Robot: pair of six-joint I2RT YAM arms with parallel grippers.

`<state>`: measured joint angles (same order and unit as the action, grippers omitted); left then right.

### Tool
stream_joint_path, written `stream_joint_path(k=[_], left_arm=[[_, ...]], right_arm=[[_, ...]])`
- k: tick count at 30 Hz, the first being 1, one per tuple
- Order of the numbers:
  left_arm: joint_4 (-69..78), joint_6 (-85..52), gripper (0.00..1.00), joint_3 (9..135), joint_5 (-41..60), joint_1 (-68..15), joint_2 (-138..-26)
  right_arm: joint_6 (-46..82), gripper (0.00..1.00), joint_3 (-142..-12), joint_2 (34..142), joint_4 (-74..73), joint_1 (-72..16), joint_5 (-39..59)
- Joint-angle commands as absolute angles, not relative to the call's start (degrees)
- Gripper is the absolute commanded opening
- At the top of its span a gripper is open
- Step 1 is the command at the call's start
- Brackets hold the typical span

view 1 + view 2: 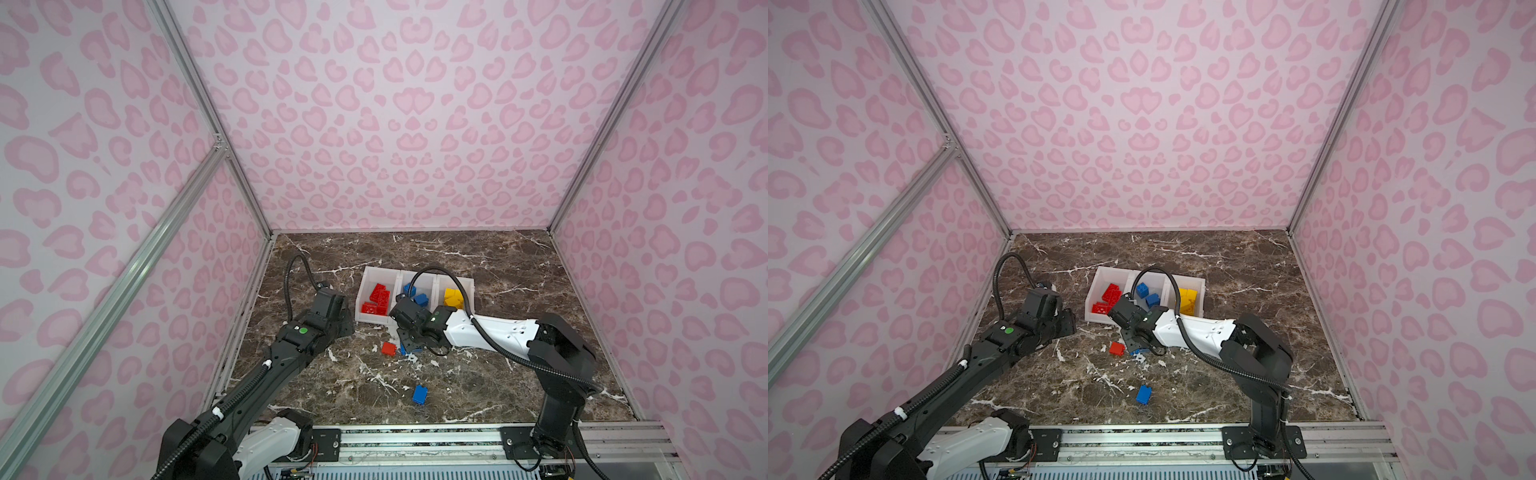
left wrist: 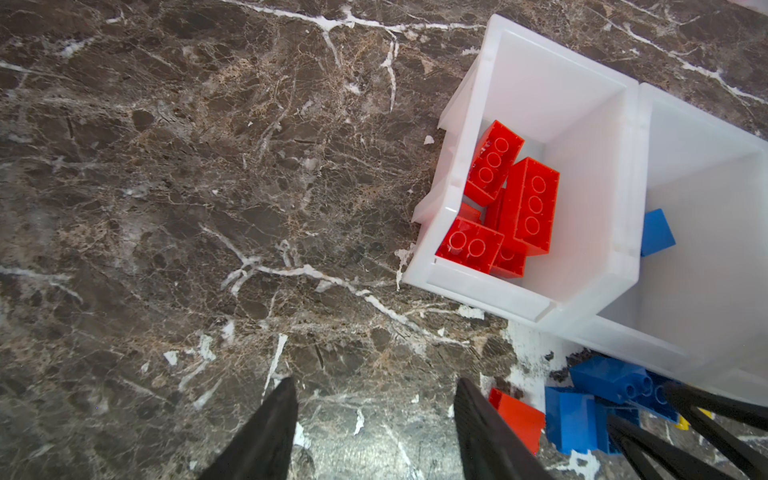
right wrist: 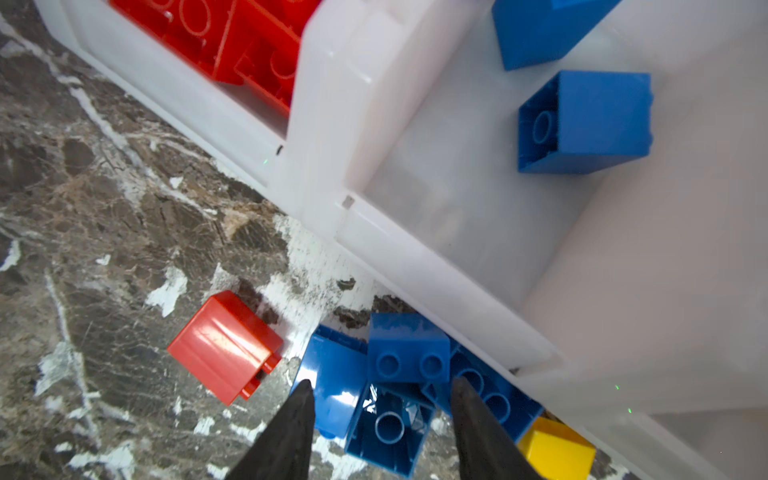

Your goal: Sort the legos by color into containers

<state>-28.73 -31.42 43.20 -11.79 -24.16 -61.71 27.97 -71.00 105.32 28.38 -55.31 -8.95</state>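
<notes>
White containers (image 1: 376, 275), colour-sorted legos (image 1: 379, 296) inside

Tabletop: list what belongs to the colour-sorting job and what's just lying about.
Job: white containers, binned red legos, binned blue legos, binned yellow legos, loose red lego, blue lego heap, lone blue lego, loose yellow lego.
Just there: marble tabletop, pink walls, aluminium frame.

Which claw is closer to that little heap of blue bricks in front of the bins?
Right. The right gripper hangs directly over the blue bricks; the left gripper sits aside, beyond a red brick.
</notes>
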Motion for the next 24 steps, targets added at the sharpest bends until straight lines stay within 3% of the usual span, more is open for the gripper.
stream_joint_path(k=[1, 24], left_arm=[[-29.1, -31.7, 0.63, 42.9, -11.3, -24.1, -61.6], [-28.8, -32.0, 0.63, 42.0, -10.8, -24.1, -60.7]], right_arm=[[30.3, 0.52, -70.6, 106.4, 26.9, -55.0, -9.4], [30.3, 0.30, -70.8, 106.9, 24.8, -54.0, -8.6]])
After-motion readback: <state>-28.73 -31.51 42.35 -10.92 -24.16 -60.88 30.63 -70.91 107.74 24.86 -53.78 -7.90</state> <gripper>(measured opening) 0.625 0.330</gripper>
